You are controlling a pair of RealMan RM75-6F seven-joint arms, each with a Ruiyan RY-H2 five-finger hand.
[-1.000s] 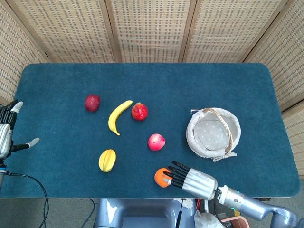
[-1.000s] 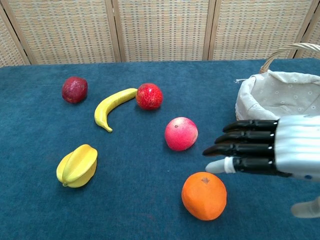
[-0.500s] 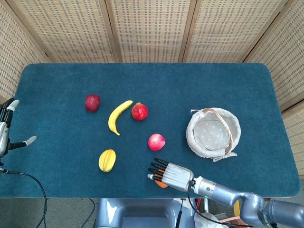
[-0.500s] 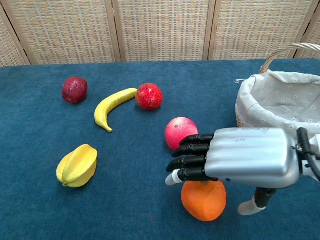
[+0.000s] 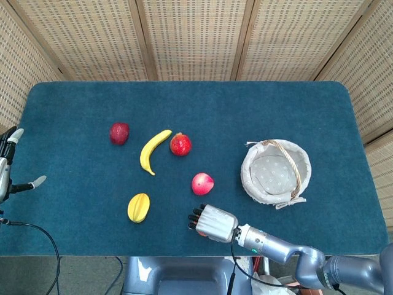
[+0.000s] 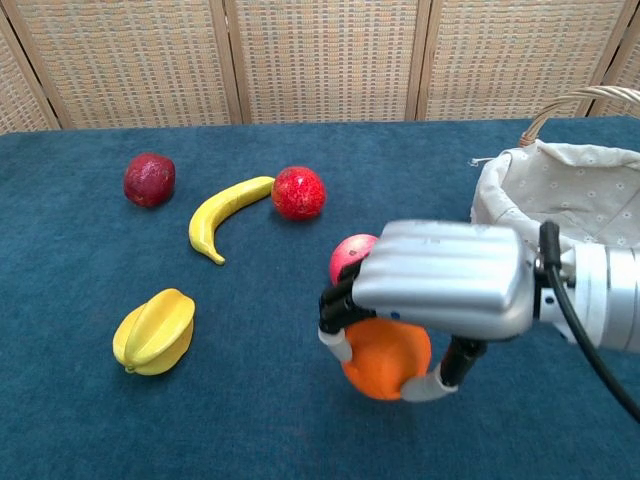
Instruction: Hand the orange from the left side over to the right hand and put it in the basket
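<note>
Lower centre, the right hand (image 6: 430, 300) has its fingers clamped over the orange (image 6: 385, 358), seemingly firm, light, best cupped around its middle.

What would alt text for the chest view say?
The right hand curls over the orange on a blue table. Behind lie a pink fruit, banana, starfruit and a cloth-lined basket.
</note>
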